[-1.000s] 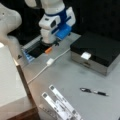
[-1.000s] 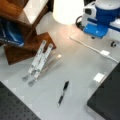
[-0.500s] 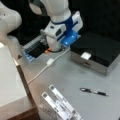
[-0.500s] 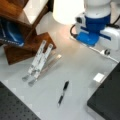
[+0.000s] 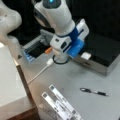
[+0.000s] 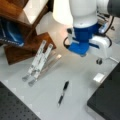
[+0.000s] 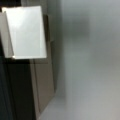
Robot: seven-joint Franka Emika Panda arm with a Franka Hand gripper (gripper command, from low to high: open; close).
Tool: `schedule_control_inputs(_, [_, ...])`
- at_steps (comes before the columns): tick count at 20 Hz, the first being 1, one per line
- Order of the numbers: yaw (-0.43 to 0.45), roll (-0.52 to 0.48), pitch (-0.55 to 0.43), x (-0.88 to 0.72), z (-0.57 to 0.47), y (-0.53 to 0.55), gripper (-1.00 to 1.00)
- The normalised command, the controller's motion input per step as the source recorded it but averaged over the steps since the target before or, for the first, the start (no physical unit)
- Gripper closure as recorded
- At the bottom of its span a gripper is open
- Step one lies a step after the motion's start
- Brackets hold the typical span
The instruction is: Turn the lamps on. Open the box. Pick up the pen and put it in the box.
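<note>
The box (image 5: 105, 53) lies shut in both front views, black lid (image 6: 107, 100) down, with its white latch (image 5: 85, 55) (image 6: 98, 77) on the front side. My gripper (image 5: 65, 53) (image 6: 81, 51) hangs just left of that latch, above the table, and its fingers are hidden under the blue and white hand. The wrist view looks down on the latch (image 7: 26, 32) and the box's grey side (image 7: 42, 85). The pen (image 5: 93, 91) (image 6: 63, 92) lies loose on the table, well apart from the gripper. A lamp shade (image 6: 62, 11) glows white behind the arm.
A white cable (image 5: 40, 72) trails across the table left of the gripper. A folded metal stand (image 5: 60, 102) (image 6: 40, 61) lies near the wooden shelf (image 6: 22, 30). A grey open tray (image 5: 35, 47) sits behind the arm. A black perforated board (image 6: 12, 107) fills one corner.
The arm has come down and away from the lamp, ending close to the box's latch. The pen and the box have not moved.
</note>
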Motion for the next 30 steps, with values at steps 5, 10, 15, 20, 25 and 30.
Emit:
schedule_control_inputs(5, [0.058,0.228,0.090,0.42,-0.11,-0.08,-1.00])
schedule_control_inputs(10, [0.112,0.289,0.060,0.33,-0.20,-0.07,-1.00])
schedule_control_inputs(15, [-0.023,0.301,0.034,0.14,-0.15,-0.09,-1.00])
schedule_control_inputs(20, [-0.034,0.393,0.059,0.03,-0.09,-0.06,-1.00])
schedule_control_inputs(25, [-0.004,0.338,0.082,-0.03,-0.08,-0.06,-1.00])
schedule_control_inputs(30, [-0.010,0.281,0.032,-0.03,-0.13,-0.04,-1.00])
